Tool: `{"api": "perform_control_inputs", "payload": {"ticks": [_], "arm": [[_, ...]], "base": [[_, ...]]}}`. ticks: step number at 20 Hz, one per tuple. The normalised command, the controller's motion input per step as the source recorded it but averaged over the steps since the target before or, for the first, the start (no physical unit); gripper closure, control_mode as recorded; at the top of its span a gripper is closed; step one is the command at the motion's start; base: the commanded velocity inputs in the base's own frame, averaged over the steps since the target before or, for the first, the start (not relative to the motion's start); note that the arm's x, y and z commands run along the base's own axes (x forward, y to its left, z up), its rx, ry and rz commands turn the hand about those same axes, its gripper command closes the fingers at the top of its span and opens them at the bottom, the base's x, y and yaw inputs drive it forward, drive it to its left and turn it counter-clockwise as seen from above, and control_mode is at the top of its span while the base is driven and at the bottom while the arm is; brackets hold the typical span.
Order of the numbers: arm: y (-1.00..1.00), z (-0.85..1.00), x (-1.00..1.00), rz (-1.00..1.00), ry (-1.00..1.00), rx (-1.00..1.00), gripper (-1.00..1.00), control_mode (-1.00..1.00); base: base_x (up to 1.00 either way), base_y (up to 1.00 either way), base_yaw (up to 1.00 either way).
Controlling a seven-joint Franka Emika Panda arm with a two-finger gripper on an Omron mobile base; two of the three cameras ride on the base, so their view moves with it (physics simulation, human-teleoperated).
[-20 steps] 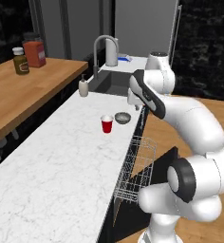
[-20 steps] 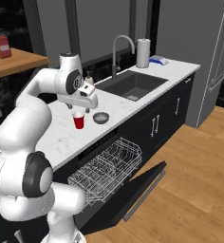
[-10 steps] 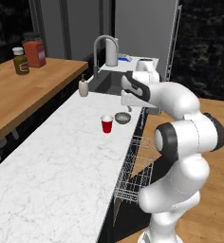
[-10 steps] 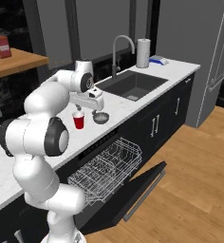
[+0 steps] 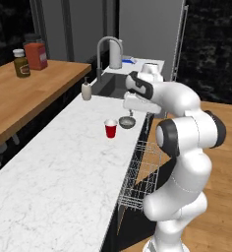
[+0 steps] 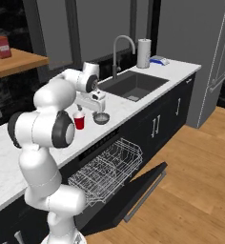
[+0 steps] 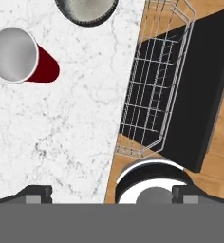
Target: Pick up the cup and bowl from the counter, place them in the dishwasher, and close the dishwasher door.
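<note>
The red cup (image 5: 110, 129) (image 6: 79, 121) stands upright on the white marble counter (image 5: 64, 167), and the grey bowl (image 5: 127, 122) (image 6: 101, 118) sits just beside it near the counter's edge. My gripper (image 5: 131, 111) (image 6: 97, 107) hangs open high over the counter's edge, off to the side of the bowl, holding nothing. In the hand view the cup (image 7: 19, 57) is at the upper left, the bowl (image 7: 85, 8) is cut off at the top, and the gripper (image 7: 112, 195) is over the counter's edge. The dishwasher's wire rack (image 6: 107, 169) (image 7: 154, 95) is pulled out over the lowered dishwasher door (image 6: 136, 189) (image 7: 199, 95).
A dark sink (image 6: 133, 85) with a tall faucet (image 5: 108, 47) lies beyond the bowl, with a soap bottle (image 5: 86, 91) and a white paper towel roll (image 6: 143, 53) near it. A wooden shelf (image 5: 24, 93) carries a jar and a red canister (image 5: 36, 55). Wood floor lies right of the door.
The hand has come down and slightly toward the cup, ending over the counter's edge, while the arm folded in closer to its base. The jaws stayed open; cup and bowl have not moved.
</note>
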Motion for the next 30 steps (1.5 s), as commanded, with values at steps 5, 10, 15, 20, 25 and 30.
{"api": "perform_control_inputs", "payload": {"ticks": [5,10,15,20,25,30], "arm": [[0.39,-0.35,0.0,0.0,-0.02,0.02,-1.0,-1.0],[0.41,-0.25,0.02,0.0,-0.07,0.0,-1.0,-1.0],[0.22,-0.16,0.18,0.0,0.0,0.0,-1.0,-1.0],[0.17,-0.15,0.24,0.0,0.0,0.0,-1.0,-1.0],[0.11,-0.13,0.42,0.0,0.0,0.0,-1.0,-1.0],[0.02,-0.15,0.43,-0.01,0.0,0.0,-1.0,-1.0]], "base": [[0.0,0.0,0.0],[0.0,0.0,0.0],[0.0,0.0,0.0],[0.0,0.0,0.0],[0.0,0.0,0.0],[0.0,0.0,0.0]]}}
